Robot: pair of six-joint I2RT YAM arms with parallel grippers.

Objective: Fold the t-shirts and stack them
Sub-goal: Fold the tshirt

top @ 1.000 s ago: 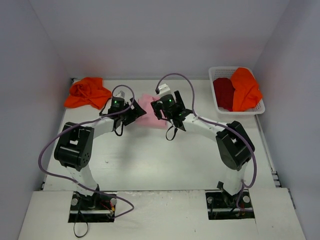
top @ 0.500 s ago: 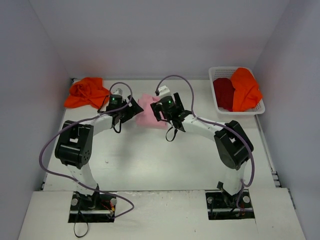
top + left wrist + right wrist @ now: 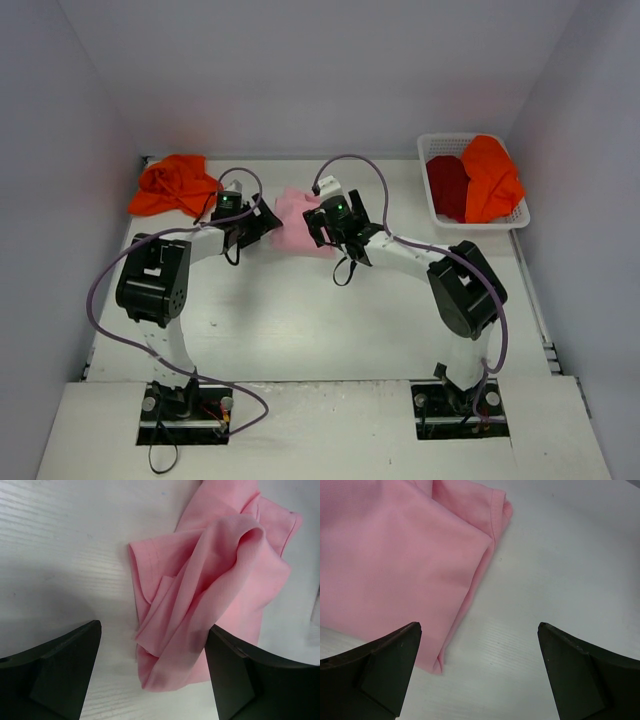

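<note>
From the top external view, the light pink cloth t-shirt [image 3: 297, 222] lies bunched on the white table [image 3: 300, 320] towards the far side, with the left gripper [image 3: 264, 222] just beside its left edge and the right gripper [image 3: 312, 224] at its right edge. A bright orange crumpled t-shirt [image 3: 172, 186] sits well apart at the far left. A dark red t-shirt [image 3: 447, 186] and a second bright orange t-shirt [image 3: 490, 178] lie in the white plastic latticed basket [image 3: 521, 218] at the far right. The step in hand looks like taking hold of the pink shirt to spread it for folding. In the left wrist view, the black fingers [image 3: 62, 672] stand spread with nothing between them but a loose lower lobe of the shirt, where several layers are rolled over each other. A good grasp here would take the stitched hem edge at the upper left of the heap, not the whole roll, so the cloth opens when lifted. In the right wrist view, the fingers [image 3: 380, 667] are likewise wide apart and empty, and the shirt lies flat and layered under the left finger, its folded edge running between the two. That arm would do best to shift towards the cloth and pinch the edge near the sleeve corner. Both arms should then draw apart together, low over the table.
</note>
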